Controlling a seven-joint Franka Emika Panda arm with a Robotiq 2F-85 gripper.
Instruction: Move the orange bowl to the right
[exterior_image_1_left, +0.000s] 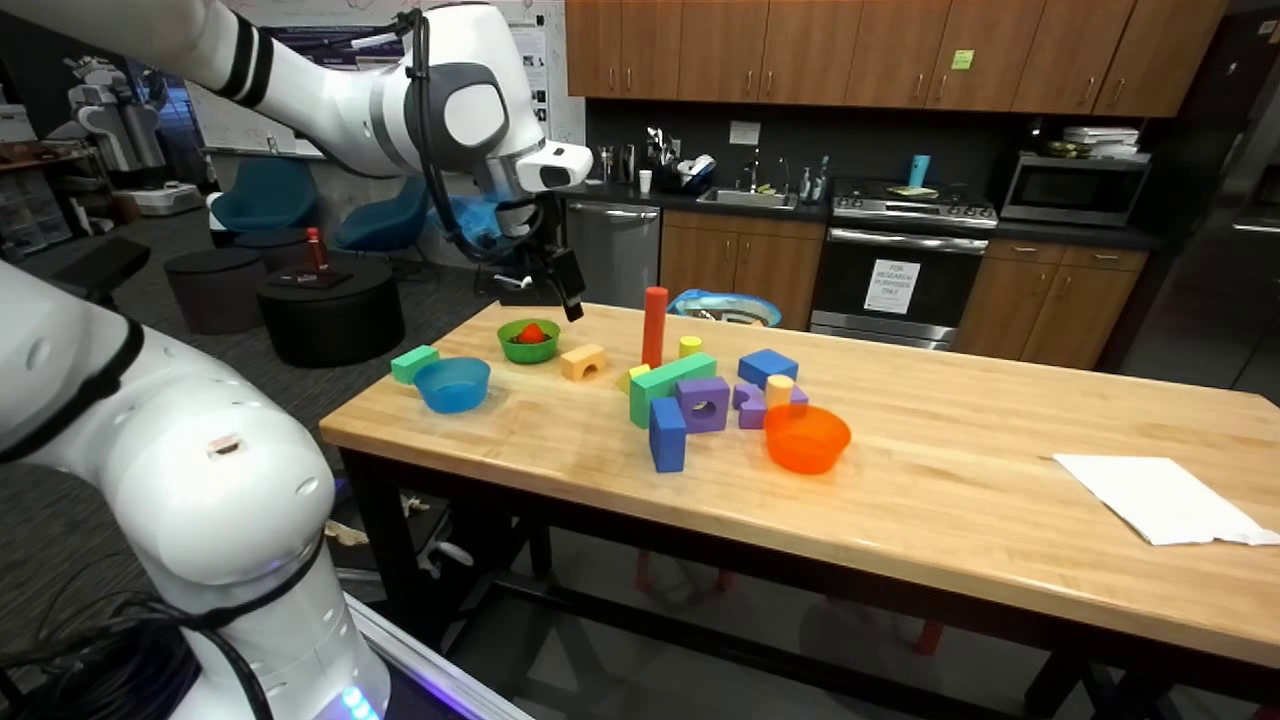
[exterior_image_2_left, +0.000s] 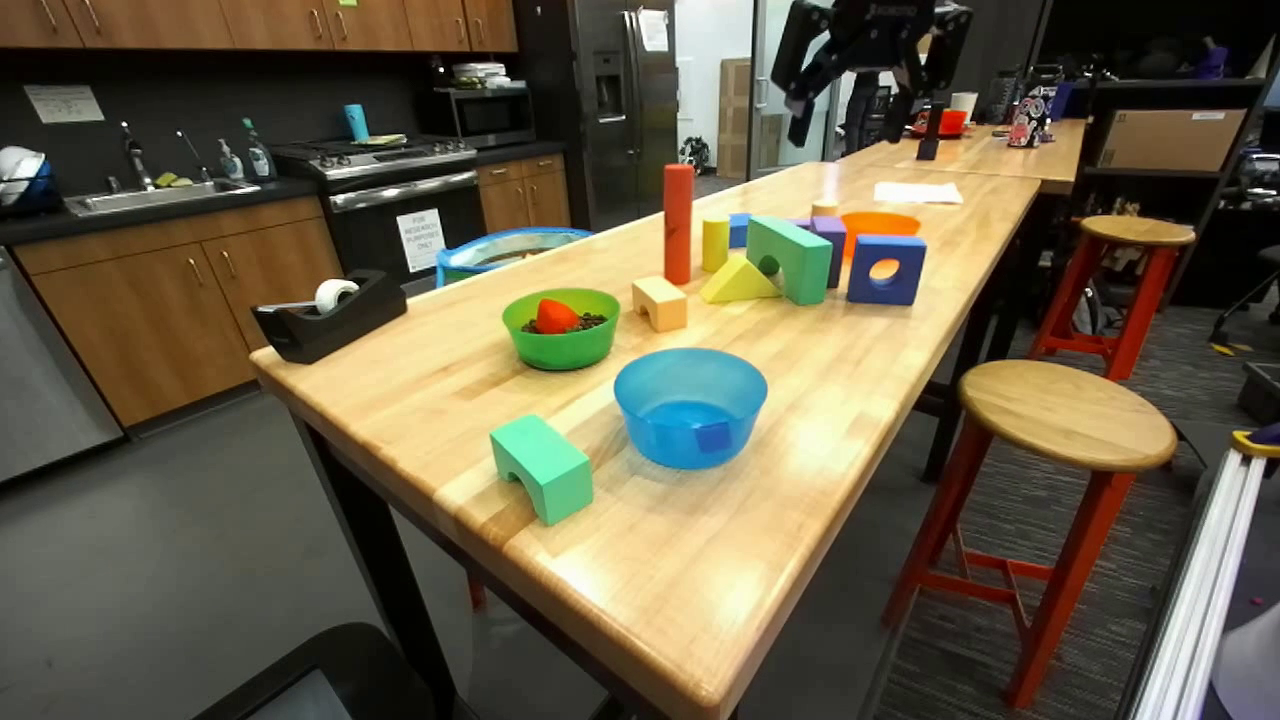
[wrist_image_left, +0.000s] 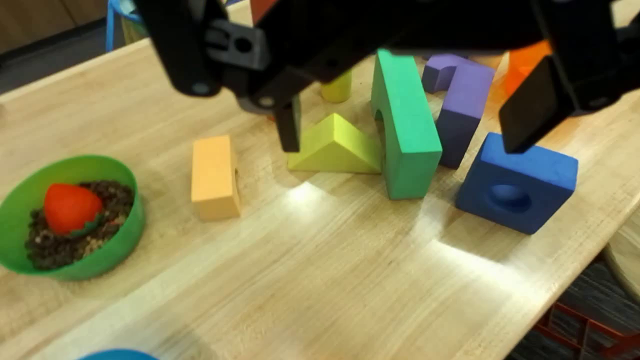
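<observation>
The orange bowl (exterior_image_1_left: 808, 442) sits upright on the wooden table, at the near right end of a group of toy blocks. In an exterior view it is partly hidden behind blocks, with its rim (exterior_image_2_left: 880, 222) showing. In the wrist view only a part of the orange bowl (wrist_image_left: 525, 62) shows, behind a finger and the gripper body. My gripper (exterior_image_2_left: 864, 138) is open and empty, held well above the table and apart from the bowl. In the wrist view the gripper (wrist_image_left: 407, 144) has its fingers wide apart, with blocks below.
A green block (wrist_image_left: 407, 120), a purple block (exterior_image_1_left: 703, 404), a blue block (exterior_image_1_left: 667, 435) and a tall red cylinder (exterior_image_1_left: 653, 328) stand beside the bowl. A blue bowl (exterior_image_2_left: 690, 410) and a green bowl (exterior_image_2_left: 561, 345) are near the table's end. White paper (exterior_image_1_left: 1165, 495) lies farther along.
</observation>
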